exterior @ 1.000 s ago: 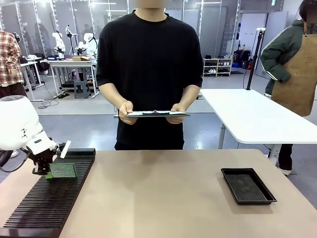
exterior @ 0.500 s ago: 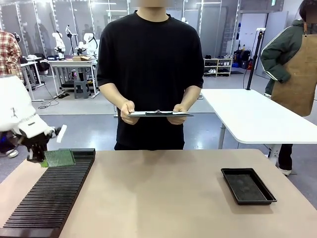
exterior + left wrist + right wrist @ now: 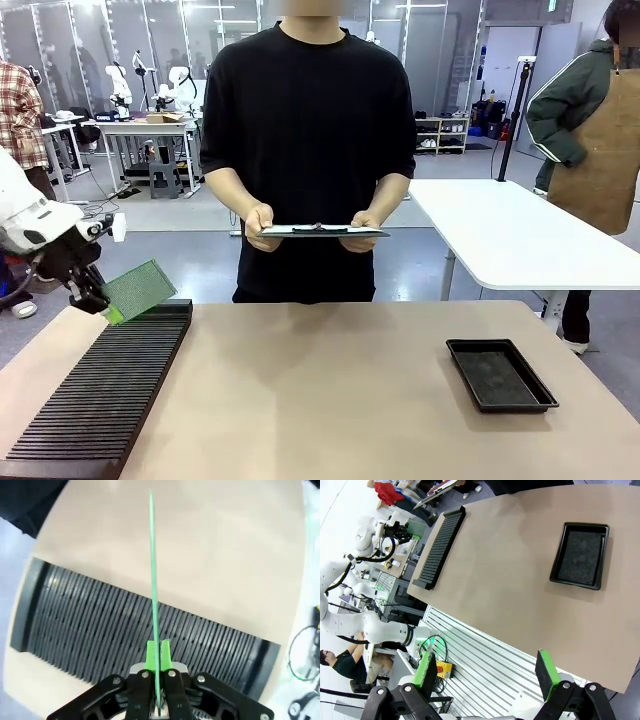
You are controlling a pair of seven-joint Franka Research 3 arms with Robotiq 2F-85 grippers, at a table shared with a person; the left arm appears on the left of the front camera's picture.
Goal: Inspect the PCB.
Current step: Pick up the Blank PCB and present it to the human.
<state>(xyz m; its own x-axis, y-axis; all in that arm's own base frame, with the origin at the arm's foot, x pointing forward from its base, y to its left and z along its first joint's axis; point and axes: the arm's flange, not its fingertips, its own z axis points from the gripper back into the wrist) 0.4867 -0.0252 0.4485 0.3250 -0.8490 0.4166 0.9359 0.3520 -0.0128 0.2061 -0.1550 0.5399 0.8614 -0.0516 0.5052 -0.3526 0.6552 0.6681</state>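
Green PCB edge-on in left tool; front view shows face.

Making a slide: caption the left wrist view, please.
Left gripper pinching the green PCB edge-on above the slotted black rack.

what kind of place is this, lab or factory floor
Probably a robotics lab or test workshop: the left end effector holds a PCB over a slotted rack, a person stands with a clipboard, and workbenches fill the hall behind.
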